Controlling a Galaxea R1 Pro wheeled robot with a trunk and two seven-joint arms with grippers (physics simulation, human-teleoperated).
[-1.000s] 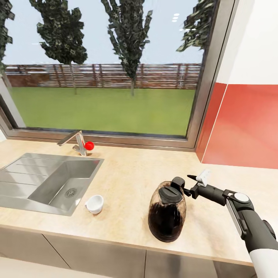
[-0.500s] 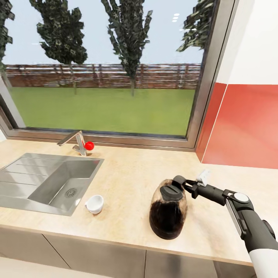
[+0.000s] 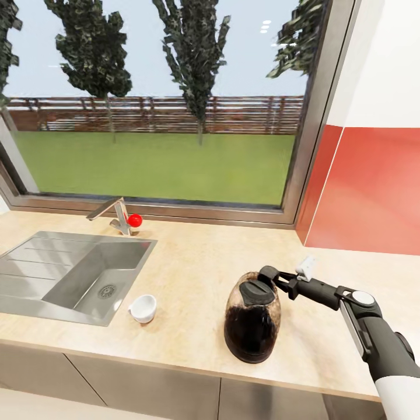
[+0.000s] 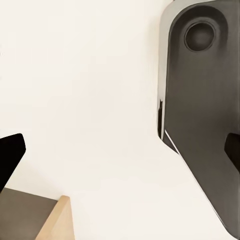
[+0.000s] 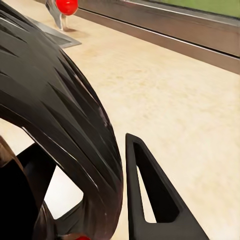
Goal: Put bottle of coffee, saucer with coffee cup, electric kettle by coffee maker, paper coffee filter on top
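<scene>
The kettle (image 3: 252,319) stands upright on the countertop (image 3: 198,274), near its front edge and right of the sink (image 3: 70,274). Its see-through brown body is dark for most of its height, so it looks largely full of dark liquid. Its long axis runs straight up; the black lid and handle at its top face right, toward the right gripper (image 3: 279,279). In the right wrist view the ribbed black handle (image 5: 60,125) fills the near field, with one dark finger (image 5: 150,195) lying close against it. The gripper's fingers are pinched on the handle at the top of the kettle.

The cup (image 3: 142,308) sits upright on the countertop just off the sink's front right corner, well apart from the kettle, its open mouth up and nothing visible inside. The steel sink has a basin with a round drain (image 3: 107,291) and a ribbed draining board to its left. A faucet (image 3: 114,213) with a red knob stands behind it.

The tan slab runs beneath a wide window (image 3: 157,105) looking onto grass, trees and a fence. A red wall panel (image 3: 367,186) rises at right.

The left gripper's (image 4: 120,150) dark fingertips sit at opposite edges of the left wrist view, spread apart and holding nothing, against a pale surface.
</scene>
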